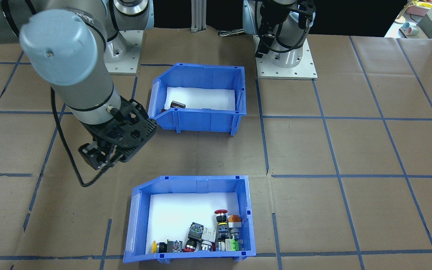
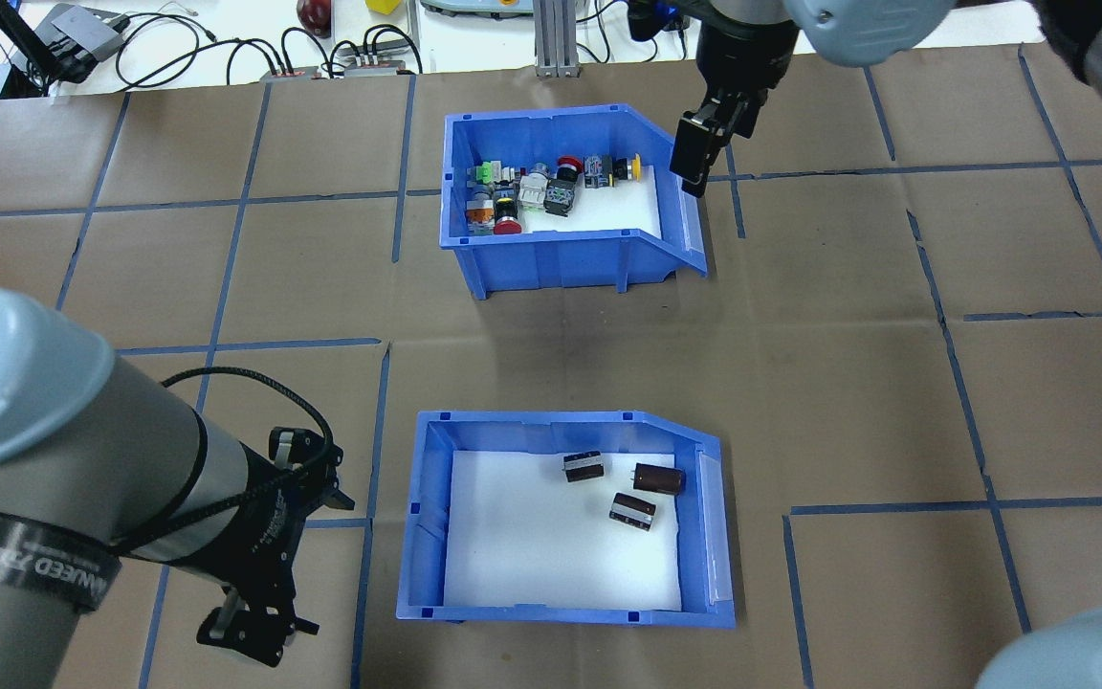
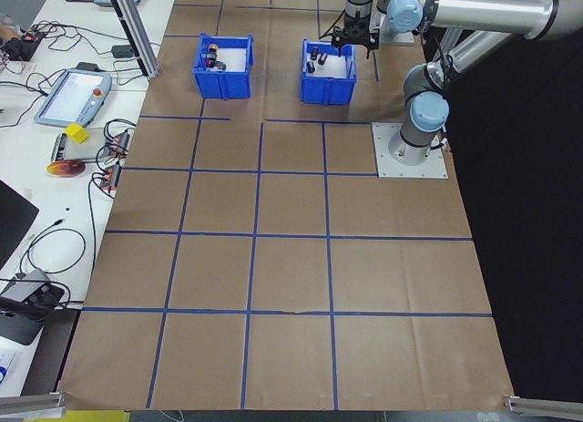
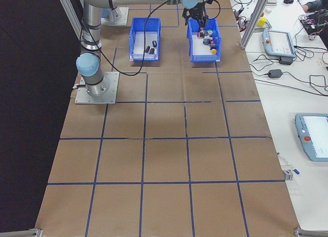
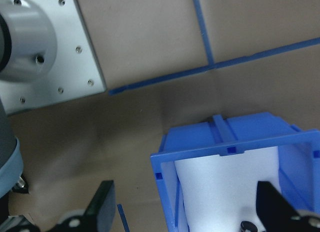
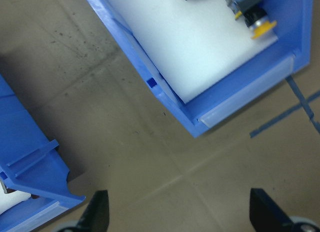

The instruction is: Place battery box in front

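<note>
The battery box [image 2: 561,612], a blue bin with white foam and three dark cells [image 2: 656,478], sits on the robot's side of the table; it is also in the front-facing view [image 1: 201,122]. The blue bin of coloured switches [image 2: 551,263] stands on the far side. My left gripper [image 2: 254,627] hangs open to the left of the battery box, and its wrist view shows the box's corner [image 5: 200,147] between the fingers. Beside the switch bin's slanted front, my right gripper [image 2: 694,177] is open and holds nothing.
Brown paper with a blue tape grid covers the table. The arms' base plates [image 1: 285,63] stand behind the battery box. Cables and controllers [image 2: 82,33] lie beyond the table's far edge. A strip of table separates the two bins.
</note>
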Controlling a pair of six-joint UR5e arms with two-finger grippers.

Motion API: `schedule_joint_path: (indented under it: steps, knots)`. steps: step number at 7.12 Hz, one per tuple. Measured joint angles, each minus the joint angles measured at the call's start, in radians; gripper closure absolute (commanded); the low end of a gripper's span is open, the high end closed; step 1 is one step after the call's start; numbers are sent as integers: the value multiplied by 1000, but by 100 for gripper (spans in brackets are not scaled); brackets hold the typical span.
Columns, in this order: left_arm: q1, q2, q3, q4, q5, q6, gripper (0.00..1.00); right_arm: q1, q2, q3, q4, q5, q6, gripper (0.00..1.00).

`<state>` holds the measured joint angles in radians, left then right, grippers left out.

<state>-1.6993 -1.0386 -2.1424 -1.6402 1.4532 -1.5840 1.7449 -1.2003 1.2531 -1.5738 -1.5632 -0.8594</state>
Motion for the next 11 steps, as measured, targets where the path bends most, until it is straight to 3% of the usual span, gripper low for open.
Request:
schedule_joint_path:
  steps: [2, 4, 6, 8, 11]
  knots:
    - [-92, 5, -88, 107, -19, -184, 1, 87, 57, -46, -4, -6, -160, 0]
    - [-189, -48, -159, 291, -31, -354, 1, 137, 94, -54, -30, 1, -299, 0]
    - [-283, -146, -181, 413, -34, -433, 1, 207, 153, -53, -115, -5, -329, 0]
    - [-369, -218, -183, 462, -33, -502, 1, 257, 214, -45, -161, -23, -331, 0]
    - [-435, -312, -183, 557, -30, -552, 1, 256, 265, -14, -257, -67, -338, 0]
